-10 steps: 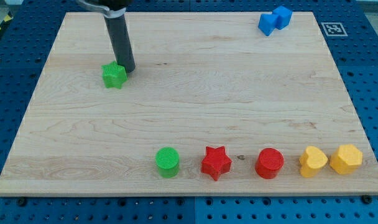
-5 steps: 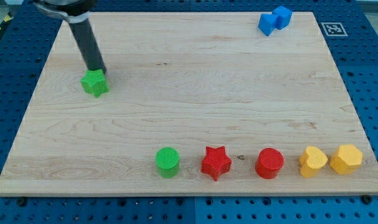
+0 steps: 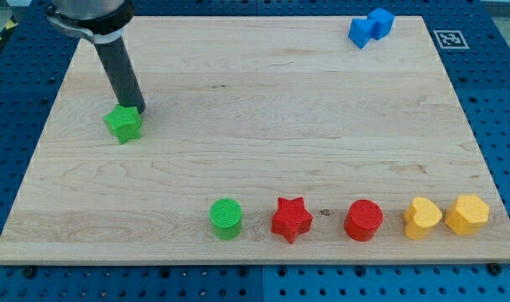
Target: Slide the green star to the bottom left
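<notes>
A pale wooden board (image 3: 263, 134) lies on a blue perforated table (image 3: 507, 101). My tip (image 3: 136, 111), the end of a bare dark rod that grasps nothing, touches the upper right edge of the green star (image 3: 123, 124), which sits in the board's left half, above mid-height. Along the view's bottom stand a green cylinder (image 3: 226, 218), red star (image 3: 291, 219), red cylinder (image 3: 363, 221) and two yellow blocks (image 3: 446, 215). Two blue blocks (image 3: 371, 27) sit top right, beside a black-and-white square marker (image 3: 447, 39). No readable writing.
</notes>
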{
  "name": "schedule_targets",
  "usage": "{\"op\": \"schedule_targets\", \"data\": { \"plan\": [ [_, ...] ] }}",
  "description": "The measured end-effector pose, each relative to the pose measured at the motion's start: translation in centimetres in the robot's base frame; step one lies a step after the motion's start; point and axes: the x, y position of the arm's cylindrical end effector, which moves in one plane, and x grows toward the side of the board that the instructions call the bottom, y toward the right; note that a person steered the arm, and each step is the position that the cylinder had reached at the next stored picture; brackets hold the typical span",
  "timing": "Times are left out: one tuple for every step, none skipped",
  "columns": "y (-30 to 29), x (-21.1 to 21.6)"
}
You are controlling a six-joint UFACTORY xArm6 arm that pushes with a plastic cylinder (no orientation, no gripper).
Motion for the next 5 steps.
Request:
{"op": "schedule_targets", "data": {
  "plan": [
    [-0.3,0.0],
    [-0.5,0.4],
    [-0.5,2.1],
    [-0.5,4.4],
    [-0.5,6.7]
  ]
}}
